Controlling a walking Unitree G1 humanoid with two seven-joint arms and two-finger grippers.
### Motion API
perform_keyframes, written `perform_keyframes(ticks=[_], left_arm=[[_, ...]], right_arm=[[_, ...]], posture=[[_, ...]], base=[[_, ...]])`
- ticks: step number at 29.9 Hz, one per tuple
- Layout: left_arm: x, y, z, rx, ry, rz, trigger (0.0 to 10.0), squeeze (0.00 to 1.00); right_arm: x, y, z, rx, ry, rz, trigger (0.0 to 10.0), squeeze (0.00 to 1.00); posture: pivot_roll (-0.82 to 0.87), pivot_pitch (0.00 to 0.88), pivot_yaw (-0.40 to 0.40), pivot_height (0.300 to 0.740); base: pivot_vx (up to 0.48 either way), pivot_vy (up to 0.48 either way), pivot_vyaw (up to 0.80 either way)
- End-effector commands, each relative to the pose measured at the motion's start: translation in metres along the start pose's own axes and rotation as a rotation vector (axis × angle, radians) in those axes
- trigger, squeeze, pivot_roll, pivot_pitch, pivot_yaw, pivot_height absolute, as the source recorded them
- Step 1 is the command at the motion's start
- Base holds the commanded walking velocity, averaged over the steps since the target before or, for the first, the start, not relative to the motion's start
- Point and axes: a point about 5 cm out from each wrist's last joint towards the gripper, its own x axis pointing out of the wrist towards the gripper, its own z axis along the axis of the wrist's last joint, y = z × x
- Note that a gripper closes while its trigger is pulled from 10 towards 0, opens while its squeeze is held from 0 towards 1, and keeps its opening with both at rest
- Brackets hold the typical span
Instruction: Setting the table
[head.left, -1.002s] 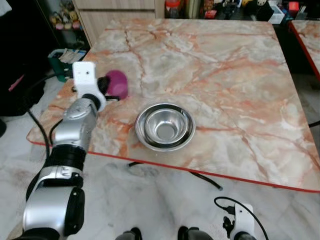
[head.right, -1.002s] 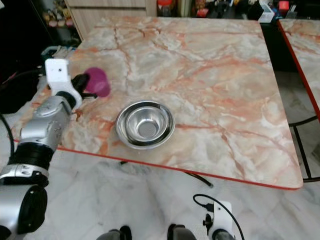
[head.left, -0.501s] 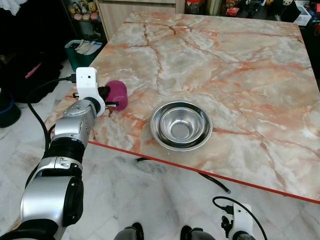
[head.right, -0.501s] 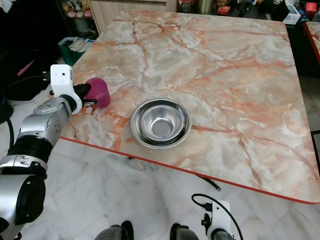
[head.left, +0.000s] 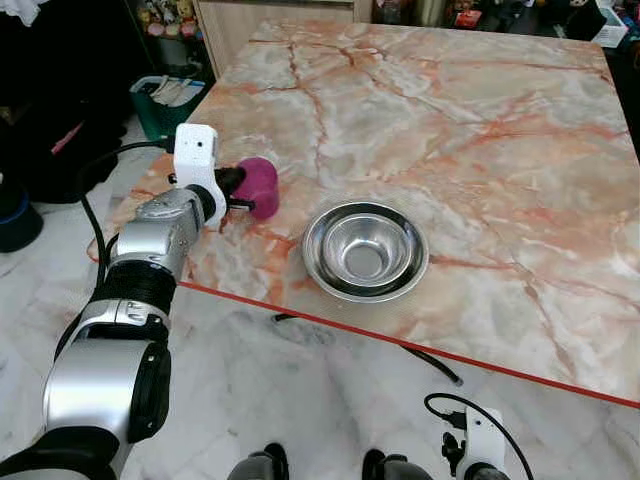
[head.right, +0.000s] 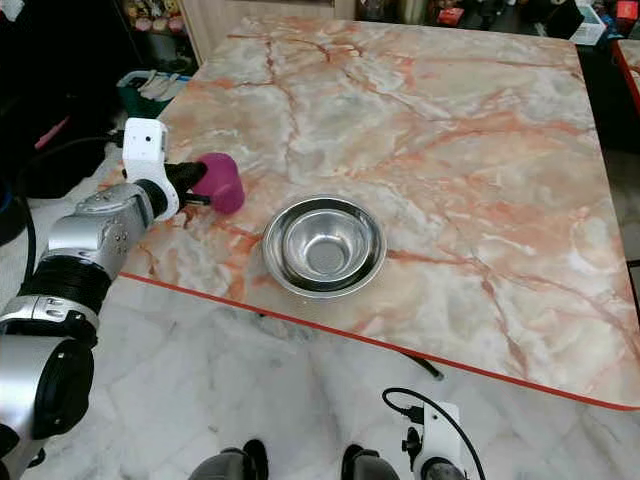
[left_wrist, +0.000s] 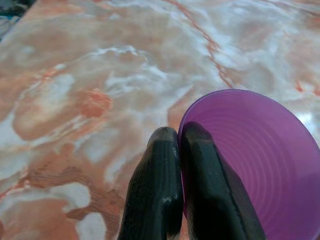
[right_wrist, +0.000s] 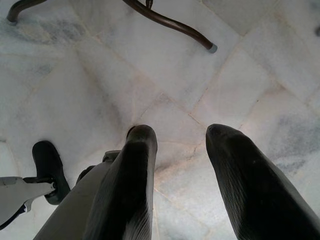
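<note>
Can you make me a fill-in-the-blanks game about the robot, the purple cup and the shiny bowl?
1. The left gripper pinches the rim of the purple ____.
2. The cup is over the marble ____.
3. The steel bowl has ____ inside it.
4. The right gripper hangs open above the ____.

Missing words: cup; table; nothing; floor

Glossy steel bowl (head.left: 365, 250) (polished marble table (head.left: 480, 130)).
</note>
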Motion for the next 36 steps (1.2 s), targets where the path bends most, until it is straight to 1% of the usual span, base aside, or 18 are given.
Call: perform_keyframes(ticks=[1,3,9,15,21,30,36], left_arm=[[0.000,0.001,0.009,0.045,0.006,-0.005,10.0,0.00],[0.001,-0.002,0.009,0.061,0.013,-0.017,10.0,0.00],[0.002,-0.004,0.009,0.065,0.024,-0.028,10.0,0.00],[0.003,-0.010,0.009,0.060,0.045,-0.078,10.0,0.00],[0.003,-0.012,0.005,0.065,0.059,-0.082,10.0,0.00],[0.006,-0.021,-0.005,0.047,0.081,-0.099,10.0,0.00],[0.007,-0.020,-0.006,0.046,0.084,-0.089,10.0,0.00]], right_arm=[[-0.002,0.001,-0.009,0.011,0.025,-0.002,10.0,0.00],[-0.002,0.001,-0.009,0.013,0.025,-0.004,10.0,0.00],[-0.002,0.001,-0.009,0.016,0.025,-0.006,10.0,0.00],[-0.002,0.001,-0.009,0.018,0.024,-0.007,10.0,0.00],[-0.002,0.002,-0.009,0.020,0.025,-0.007,10.0,0.00],[-0.002,0.002,-0.009,0.022,0.023,-0.009,10.0,0.00],[-0.002,0.003,-0.009,0.022,0.023,-0.009,10.0,0.00]], posture=[[-0.03,0.191,0.075,0.740],[-0.03,0.190,0.076,0.740],[-0.03,0.189,0.077,0.740],[-0.03,0.188,0.079,0.740],[-0.03,0.184,0.084,0.740],[-0.04,0.175,0.090,0.740],[-0.04,0.170,0.091,0.740]], base=[[0.000,0.000,0.00],[0.000,0.000,0.00],[0.000,0.000,0.00],[0.000,0.000,0.00],[0.000,0.000,0.00],[0.000,0.000,0.00],[0.000,0.000,0.00]])
